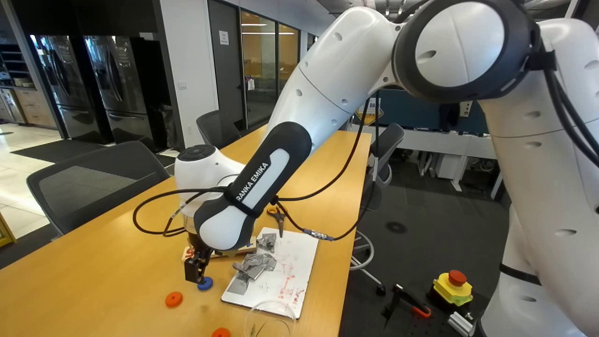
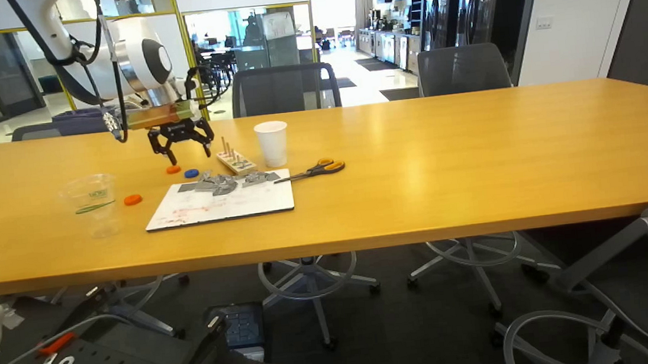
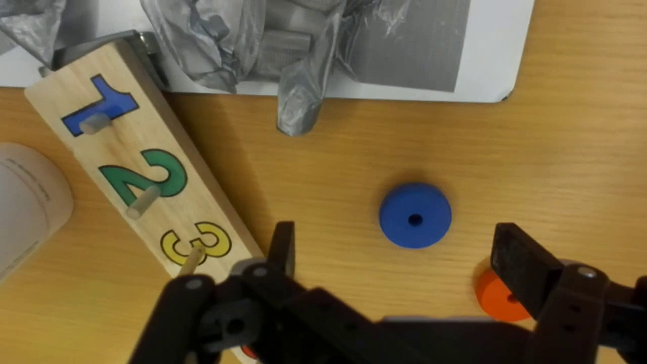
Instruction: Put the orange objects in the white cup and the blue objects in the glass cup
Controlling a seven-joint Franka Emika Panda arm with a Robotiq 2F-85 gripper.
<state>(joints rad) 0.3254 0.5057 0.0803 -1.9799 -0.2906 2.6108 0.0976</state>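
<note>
black two-fingered gripper [image 3: 395, 245], spread wide and empty, hangs above the round blue disc [image 3: 414, 206] on the wood-grained tabletop [image 3: 581, 167]; that disc, probably light, stiff and smooth, is best pinched across its rim.

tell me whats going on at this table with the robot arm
A robot arm is set to put two orange discs in the white cup and a blue disc in the clear cup. Its end effector hangs above the table, jaws open and holding nothing, with the blue disc showing between them in the wrist view. One orange disc lies close to the blue disc, the other orange disc nearer the clear cup. All three lie outside the cups.
</note>
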